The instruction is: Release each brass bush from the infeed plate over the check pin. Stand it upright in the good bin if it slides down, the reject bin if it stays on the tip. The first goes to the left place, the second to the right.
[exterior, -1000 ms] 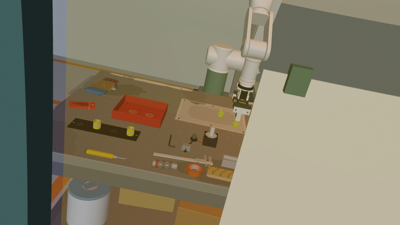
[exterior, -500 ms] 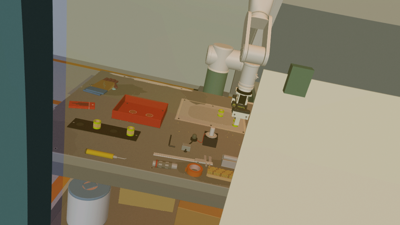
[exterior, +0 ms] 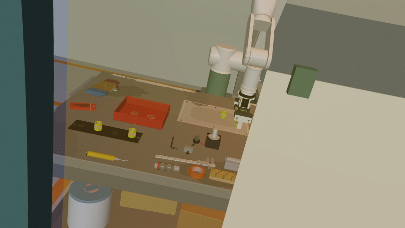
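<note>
On the bench's right side a pale tray holds one brass bush standing upright, and at the tray's right end my open gripper stands low around a second bush that is almost hidden between the fingers. In front of the tray the white check pin rises bare from its black block. The red bin sits left of the tray with two ring marks on its floor. Further left, two bushes stand upright on the black plate.
A large pale slab with a green block covers the right of the view and hides the bench's right edge. Along the bench front lie a yellow tool, a hex key, a caliper, an orange tape roll and a brush.
</note>
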You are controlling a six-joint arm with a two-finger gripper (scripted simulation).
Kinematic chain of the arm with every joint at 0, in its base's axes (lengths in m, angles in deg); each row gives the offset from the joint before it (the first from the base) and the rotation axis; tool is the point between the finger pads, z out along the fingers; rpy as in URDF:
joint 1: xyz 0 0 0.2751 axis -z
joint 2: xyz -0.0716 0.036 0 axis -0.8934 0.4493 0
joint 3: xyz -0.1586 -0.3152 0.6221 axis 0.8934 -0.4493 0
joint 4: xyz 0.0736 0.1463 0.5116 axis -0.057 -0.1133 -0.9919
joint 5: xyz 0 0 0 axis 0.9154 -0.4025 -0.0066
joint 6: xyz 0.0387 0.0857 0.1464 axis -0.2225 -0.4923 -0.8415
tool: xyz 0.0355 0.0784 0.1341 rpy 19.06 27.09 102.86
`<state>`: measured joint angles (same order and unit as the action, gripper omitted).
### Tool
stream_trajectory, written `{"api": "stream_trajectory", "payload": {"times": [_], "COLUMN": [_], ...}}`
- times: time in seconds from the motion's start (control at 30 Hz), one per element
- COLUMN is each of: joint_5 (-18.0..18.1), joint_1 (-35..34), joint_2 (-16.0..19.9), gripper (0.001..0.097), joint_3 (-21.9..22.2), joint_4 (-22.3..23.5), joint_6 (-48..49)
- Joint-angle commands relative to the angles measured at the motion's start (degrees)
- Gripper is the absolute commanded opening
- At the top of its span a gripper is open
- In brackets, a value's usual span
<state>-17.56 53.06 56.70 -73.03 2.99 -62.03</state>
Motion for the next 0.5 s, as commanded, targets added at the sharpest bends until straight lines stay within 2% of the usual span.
{"api": "stream_trajectory", "payload": {"times": [0.0, 0.33, 0.47], "joint_5": [0.00, 0.01, 0.01], "joint_1": [0.00, 0.00, 0.00], "joint_2": [-0.06, -0.05, -0.04], "gripper": [0.0458, 0.0458, 0.0378], "joint_3": [0.05, 0.04, 0.04], "joint_4": [0.00, 0.00, 0.00], "joint_6": [0.00, 0.00, 0.00]}}
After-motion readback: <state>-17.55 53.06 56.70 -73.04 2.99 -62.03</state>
